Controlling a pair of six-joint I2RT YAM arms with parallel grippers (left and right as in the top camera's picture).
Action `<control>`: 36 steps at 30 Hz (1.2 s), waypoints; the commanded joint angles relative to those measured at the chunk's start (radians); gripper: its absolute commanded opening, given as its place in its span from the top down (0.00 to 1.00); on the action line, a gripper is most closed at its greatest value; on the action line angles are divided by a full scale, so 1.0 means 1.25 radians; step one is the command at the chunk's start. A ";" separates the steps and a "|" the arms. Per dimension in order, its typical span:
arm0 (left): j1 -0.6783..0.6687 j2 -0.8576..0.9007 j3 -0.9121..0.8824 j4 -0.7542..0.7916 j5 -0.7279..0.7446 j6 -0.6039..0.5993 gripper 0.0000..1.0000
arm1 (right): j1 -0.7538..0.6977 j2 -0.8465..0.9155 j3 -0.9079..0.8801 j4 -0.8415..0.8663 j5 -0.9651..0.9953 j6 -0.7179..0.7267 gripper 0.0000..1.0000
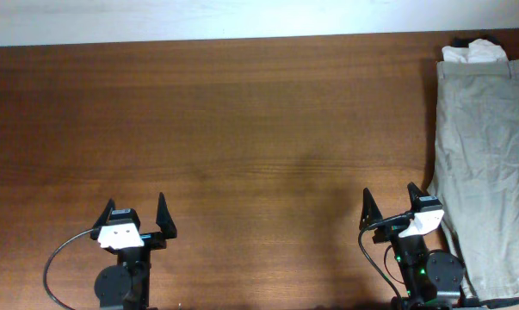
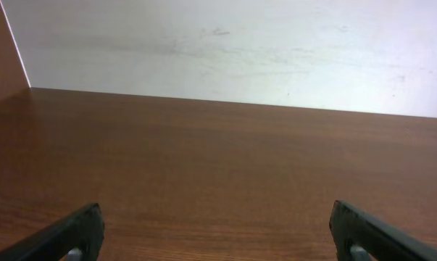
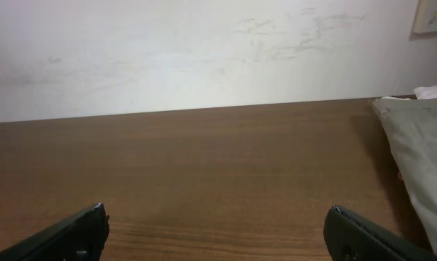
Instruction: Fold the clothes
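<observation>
Overhead, the shorts (image 1: 487, 164) ran near-to-far just right of the wide-spread right gripper (image 1: 389, 195); the left gripper (image 1: 136, 203), equally wide, stood well apart.

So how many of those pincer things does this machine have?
2. The left pincer is at the near edge of the table, open. The right pincer, also open, is at the same edge, just beside the khaki shorts. No others seem hidden.

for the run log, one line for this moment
stage: not started | shorts: laid flat, far right | left pincer: open, empty | right pincer: open, empty
</observation>
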 commanded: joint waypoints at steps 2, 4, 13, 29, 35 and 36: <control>-0.002 -0.004 -0.004 -0.001 -0.008 0.013 0.01 | -0.004 -0.005 -0.004 -0.004 0.005 -0.006 0.01; -0.002 -0.004 -0.004 -0.001 -0.008 0.013 0.01 | -0.004 -0.005 -0.004 -0.004 0.005 -0.006 0.01; -0.002 -0.004 -0.004 0.000 -0.008 0.013 0.01 | -0.004 -0.005 -0.004 -0.004 0.005 -0.006 0.01; -0.002 -0.004 -0.004 0.000 -0.008 0.013 0.01 | -0.004 -0.005 -0.004 -0.004 0.005 -0.006 0.01; -0.002 -0.004 -0.004 -0.001 -0.008 0.013 0.01 | -0.003 -0.005 -0.004 0.018 -0.534 0.028 0.01; -0.002 -0.004 -0.004 -0.001 -0.008 0.013 0.01 | -0.003 -0.005 -0.004 0.052 -0.577 0.053 0.01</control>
